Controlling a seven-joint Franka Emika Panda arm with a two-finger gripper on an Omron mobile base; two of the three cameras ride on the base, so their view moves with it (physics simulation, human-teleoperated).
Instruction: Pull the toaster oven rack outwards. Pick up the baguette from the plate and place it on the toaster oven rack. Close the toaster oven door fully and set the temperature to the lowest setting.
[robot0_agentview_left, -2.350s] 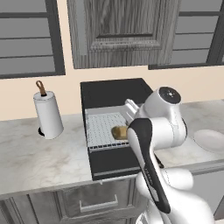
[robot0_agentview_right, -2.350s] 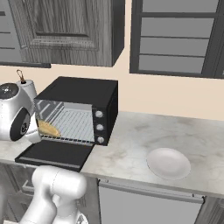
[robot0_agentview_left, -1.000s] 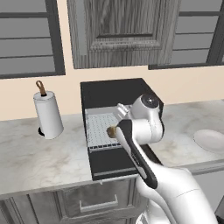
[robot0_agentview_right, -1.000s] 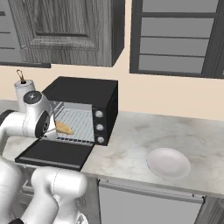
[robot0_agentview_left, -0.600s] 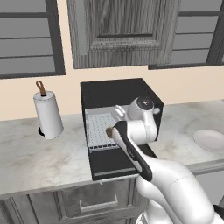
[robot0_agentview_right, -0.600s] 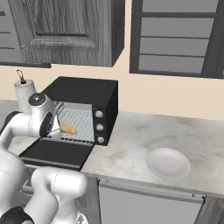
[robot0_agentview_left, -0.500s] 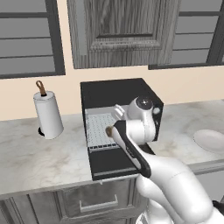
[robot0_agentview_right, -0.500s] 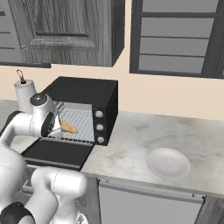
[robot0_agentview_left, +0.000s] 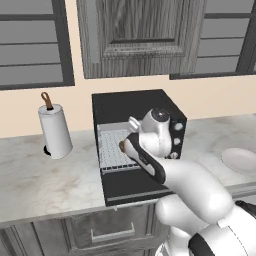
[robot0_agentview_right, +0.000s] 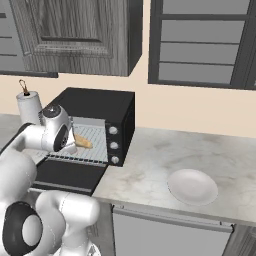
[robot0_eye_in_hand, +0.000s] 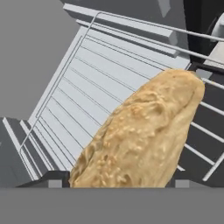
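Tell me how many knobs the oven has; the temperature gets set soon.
3, in a column on the front right of the oven: top knob, middle knob, bottom knob. In the left base view the arm hides part of the column.

No readable text, labels, brands, numbers or signs anywhere; toaster oven front unmarked.
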